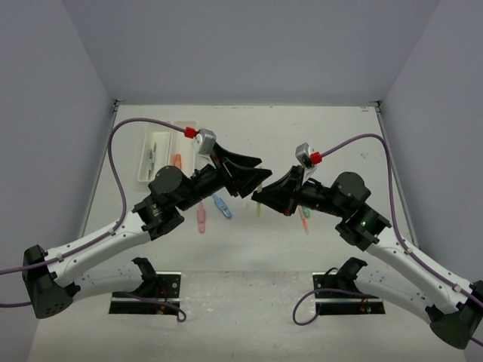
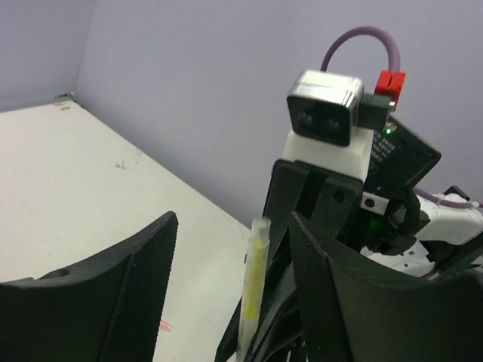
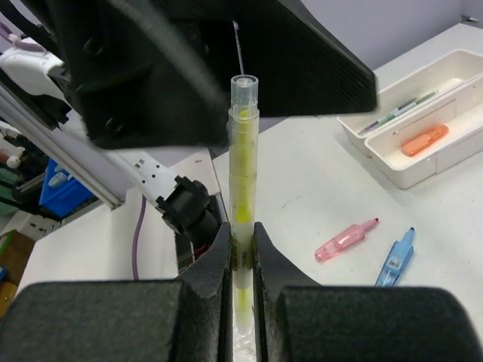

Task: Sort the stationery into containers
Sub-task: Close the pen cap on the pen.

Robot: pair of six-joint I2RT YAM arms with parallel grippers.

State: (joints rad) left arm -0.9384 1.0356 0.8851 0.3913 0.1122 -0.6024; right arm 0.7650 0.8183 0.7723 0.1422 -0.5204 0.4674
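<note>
My right gripper [image 3: 241, 230] is shut on a slim yellow marker [image 3: 243, 173] and holds it upright above the table. The marker's top end [image 2: 255, 286] stands between the spread fingers of my open left gripper [image 2: 232, 226], close to the right finger [image 2: 332, 286] and apart from the left one. Both grippers meet over the table's middle, left [image 1: 253, 177] and right [image 1: 266, 194]. The two joined white containers [image 1: 142, 167] lie at the back left. One [image 3: 423, 170] holds an orange piece [image 3: 425, 139], the other thin pens [image 3: 396, 113].
A pink piece [image 3: 346, 241] and a blue piece [image 3: 395, 259] lie on the table between the trays and the grippers, also pink [image 1: 201, 219] and blue [image 1: 221, 205] in the top view. A few more small items [image 1: 303, 219] lie under my right arm.
</note>
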